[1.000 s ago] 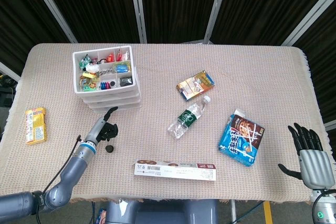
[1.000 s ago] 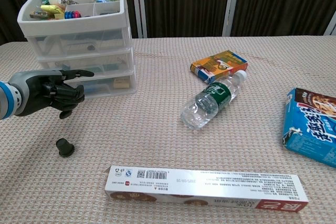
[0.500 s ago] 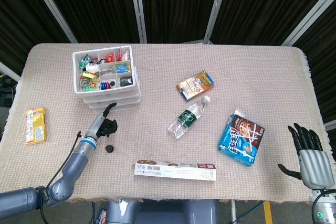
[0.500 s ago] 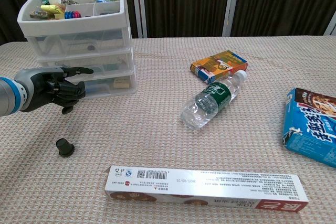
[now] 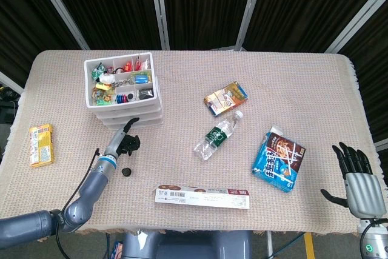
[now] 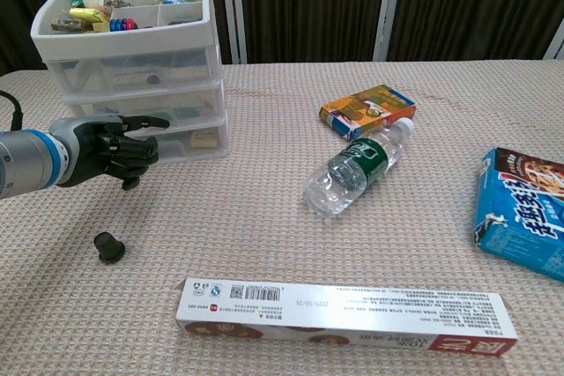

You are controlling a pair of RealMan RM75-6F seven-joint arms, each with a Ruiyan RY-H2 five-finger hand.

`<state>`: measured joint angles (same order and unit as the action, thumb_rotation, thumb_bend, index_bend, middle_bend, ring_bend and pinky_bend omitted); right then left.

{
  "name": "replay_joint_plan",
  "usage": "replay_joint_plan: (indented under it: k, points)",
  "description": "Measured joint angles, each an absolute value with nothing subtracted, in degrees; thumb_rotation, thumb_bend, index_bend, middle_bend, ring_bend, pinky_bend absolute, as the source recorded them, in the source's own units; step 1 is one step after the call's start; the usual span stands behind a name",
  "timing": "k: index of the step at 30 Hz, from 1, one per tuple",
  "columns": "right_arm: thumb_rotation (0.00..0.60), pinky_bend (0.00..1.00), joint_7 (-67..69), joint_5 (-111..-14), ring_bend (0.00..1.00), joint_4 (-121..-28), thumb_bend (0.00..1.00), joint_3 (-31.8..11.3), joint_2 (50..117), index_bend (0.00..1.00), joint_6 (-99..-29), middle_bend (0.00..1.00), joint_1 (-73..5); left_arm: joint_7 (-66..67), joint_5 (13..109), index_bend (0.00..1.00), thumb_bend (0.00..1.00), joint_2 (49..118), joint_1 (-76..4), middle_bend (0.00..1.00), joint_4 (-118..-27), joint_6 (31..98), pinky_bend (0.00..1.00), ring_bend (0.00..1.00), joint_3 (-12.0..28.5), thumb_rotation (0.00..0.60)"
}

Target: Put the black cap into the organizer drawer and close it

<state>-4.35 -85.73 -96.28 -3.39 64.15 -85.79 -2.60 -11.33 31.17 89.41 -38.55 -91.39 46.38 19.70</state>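
The small black cap [image 5: 126, 172] [image 6: 109, 246] lies on the tablecloth in front of the white organizer [image 5: 124, 108] [image 6: 132, 68], whose three clear drawers look pushed in. My left hand [image 5: 126, 141] [image 6: 110, 151] hovers between the cap and the organizer. Its fingers are curled in on nothing. One finger stretches towards the lower drawers, and I cannot tell whether it touches them. The cap sits apart from the hand, below it. My right hand [image 5: 357, 177] hovers above the table's near right corner with fingers spread and nothing in it. It shows only in the head view.
A water bottle [image 5: 217, 134] [image 6: 357, 166] lies mid-table beside an orange box [image 5: 225, 97] [image 6: 367, 108]. A blue snack pack [image 5: 279, 159] [image 6: 524, 213] is at the right. A long carton [image 5: 202, 197] [image 6: 344, 316] lies along the front edge, and a yellow pack [image 5: 40, 145] at the far left.
My left hand has moved away from the cap and closer to the organizer's lower drawers. The cap and my right hand have stayed put.
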Motion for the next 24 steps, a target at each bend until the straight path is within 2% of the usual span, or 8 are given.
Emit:
replay_joint_plan:
  k: [9, 24]
  points:
    - [0.600, 0.00, -4.2, -85.7, 0.00, -96.2, 0.01, -3.4, 64.1, 0.05, -85.7, 0.00, -2.6, -12.1, 30.7, 0.06, 0.75, 90.0, -39.3, 0.92, -91.3, 45.3, 0.75, 0.82, 21.0, 0.600]
    - [0.600, 0.00, -4.3, -85.8, 0.00, -96.2, 0.01, -3.4, 64.1, 0.05, -85.8, 0.00, -2.6, -12.9, 34.1, 0.09, 0.75, 88.7, -37.4, 0.92, -94.2, 45.3, 0.75, 0.82, 19.4, 0.600]
